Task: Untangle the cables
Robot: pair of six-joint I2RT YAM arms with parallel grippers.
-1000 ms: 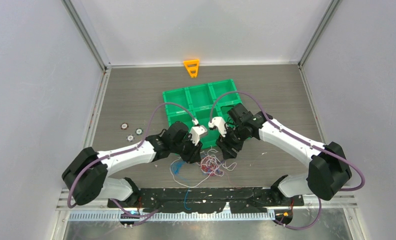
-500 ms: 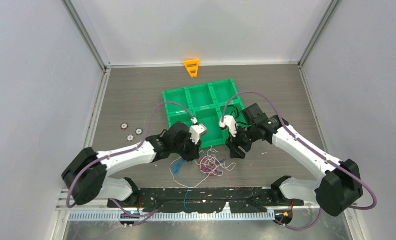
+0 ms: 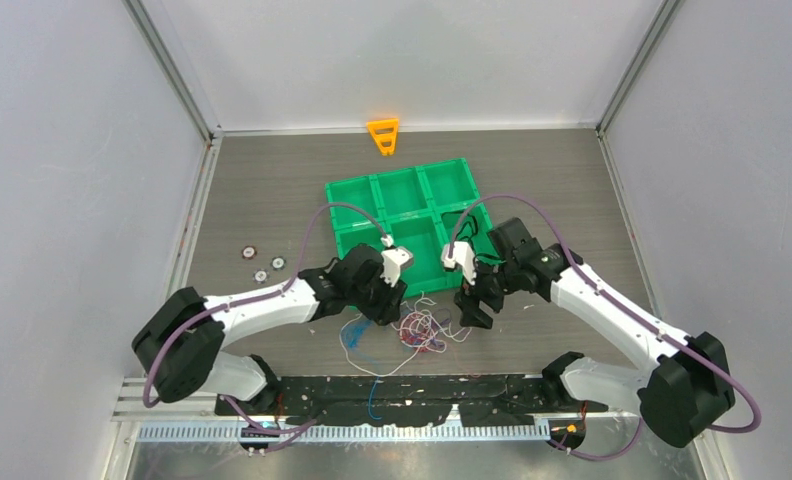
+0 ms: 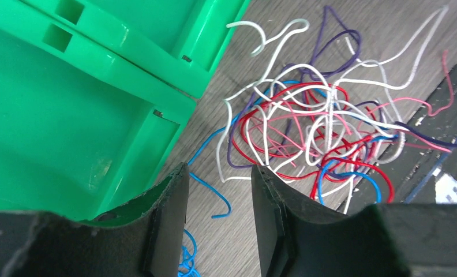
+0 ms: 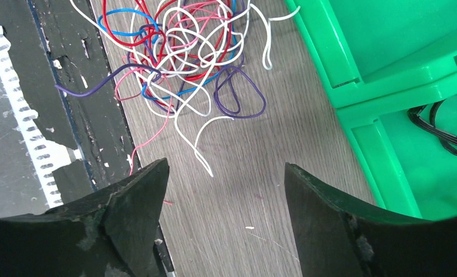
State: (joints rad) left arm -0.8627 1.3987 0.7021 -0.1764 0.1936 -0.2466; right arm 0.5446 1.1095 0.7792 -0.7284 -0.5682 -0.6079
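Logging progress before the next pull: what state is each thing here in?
cables, tangled in one heap on the table
left gripper, open, holding nothing
right gripper, open wide, holding nothing
green tray, open side up
black cable, looped inside a tray compartment

Bright even light, faint shadows, cables (image 4: 315, 118) sharp, lower edges slightly soft

Top external: fixed high above and behind the arm bases (image 3: 592, 375), looking down over the whole surface (image 3: 272, 190). Left wrist: close and low, looking past the left fingers (image 4: 168, 225) at the tangle of cables (image 4: 295, 127), green tray (image 4: 70, 115) on its left. Right wrist: as close, past the right fingers (image 5: 134, 202), facing the same tangle from the opposite side, tray on its right. Shared by all: tangle, tray's near edge
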